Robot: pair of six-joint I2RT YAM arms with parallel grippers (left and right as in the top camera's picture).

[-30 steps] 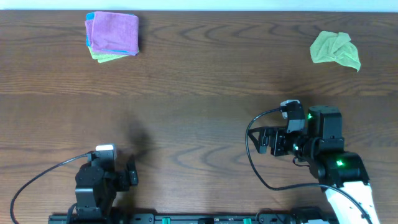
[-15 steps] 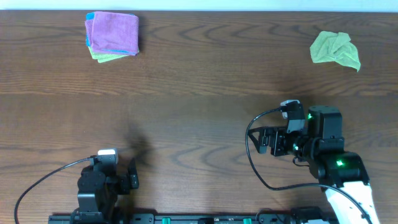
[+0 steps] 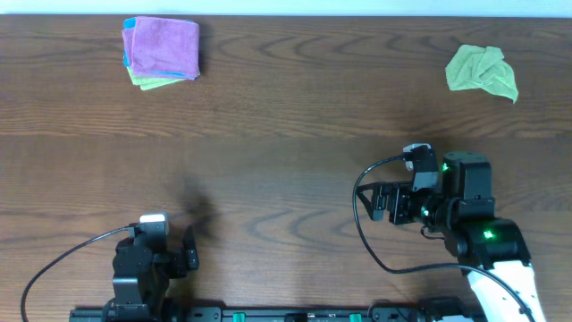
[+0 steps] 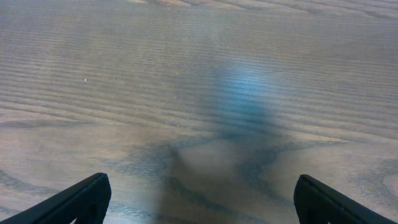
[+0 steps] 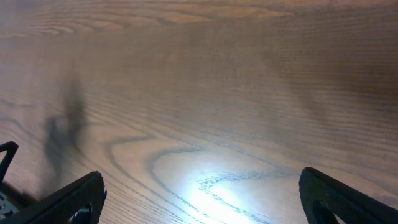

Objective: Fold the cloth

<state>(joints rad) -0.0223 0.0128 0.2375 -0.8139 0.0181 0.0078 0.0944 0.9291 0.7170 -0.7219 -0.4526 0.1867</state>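
**A:** Where is the cloth?

**B:** The green cloth (image 3: 481,72) lies crumpled near the far right corner of the surface (image 3: 286,143), well apart from both arms.

**A:** How will it handle?

**B:** Soft, light and limp, I'd judge. It will sag, so pinch an outer corner and spread it flat first.

**A:** And the hands?

**B:** The right hand (image 5: 199,199) and the left hand (image 4: 199,202) are both spread wide, grasping nothing — just bare wood beneath them. A folded stack (image 3: 162,51) sits at the far left.

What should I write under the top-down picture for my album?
The left arm and right arm sit low at a table; crumpled green cloth top right, folded cloths top left.
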